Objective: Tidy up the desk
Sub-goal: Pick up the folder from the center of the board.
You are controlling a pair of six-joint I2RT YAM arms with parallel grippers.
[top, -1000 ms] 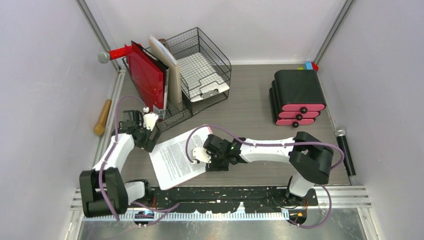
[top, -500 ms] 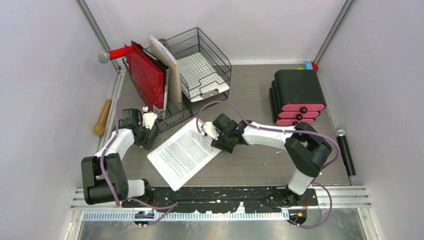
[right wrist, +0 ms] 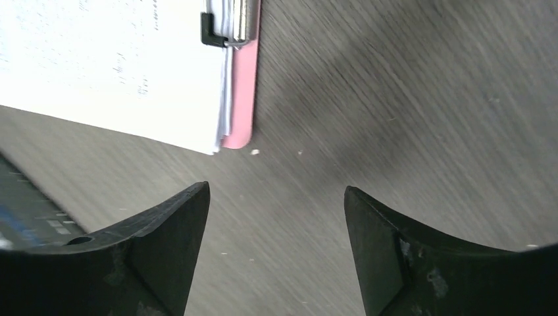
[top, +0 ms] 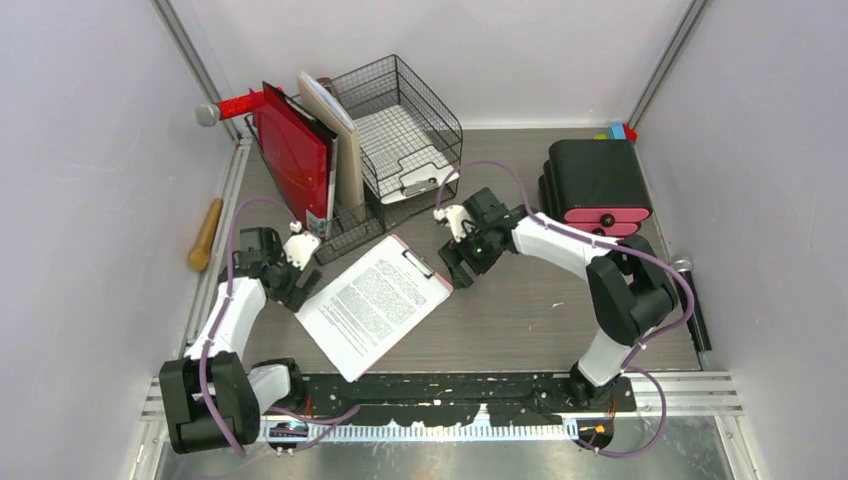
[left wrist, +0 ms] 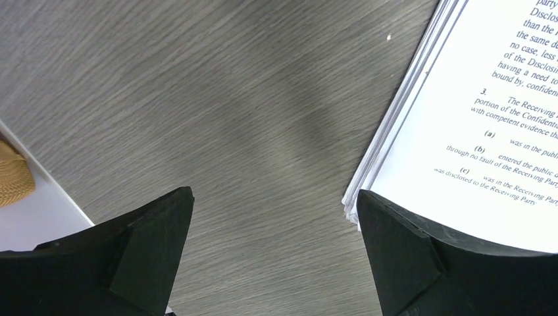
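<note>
1. Left gripper point(top: 303, 287) hangs low over the bench point(top: 530, 315) with its jaws wide apart and nothing between them. It is at the near-left edge of a paper stack point(left wrist: 500, 99). In the wrist view one finger overlaps the stack's corner, and whether they touch cannot be told.
2. Right gripper point(top: 455, 268) also has its jaws spread and empty, with bare bench showing between them. It is just beside the clip end of the clipboard point(right wrist: 242, 99).
3. Grey wood-grain bench fills the middle of the overhead view. Pale walls stand on three sides and a metal rail point(top: 450, 405) runs along its near edge.
4. Black wire-mesh tray rack point(top: 400, 115) stands at the back left. A white board with a metal clip lies in its lower tier.
5. Black drawer unit point(top: 595, 170) stands at the back right, well apart from the rack, with three pink fronts facing the arms.
6. Red folders point(top: 295, 155) and a beige folder point(top: 347, 160) stand upright in the left part of the rack.
7. Pink clipboard lies flat on the bench, left of centre, turned diagonally between the two grippers. Printed pages cover it, and its metal clip point(right wrist: 227, 26) is at the far-right end.
8. Wooden handle point(top: 205, 235) lies off the bench's left edge, and a black cylinder point(top: 692, 305) lies along its right edge.
</note>
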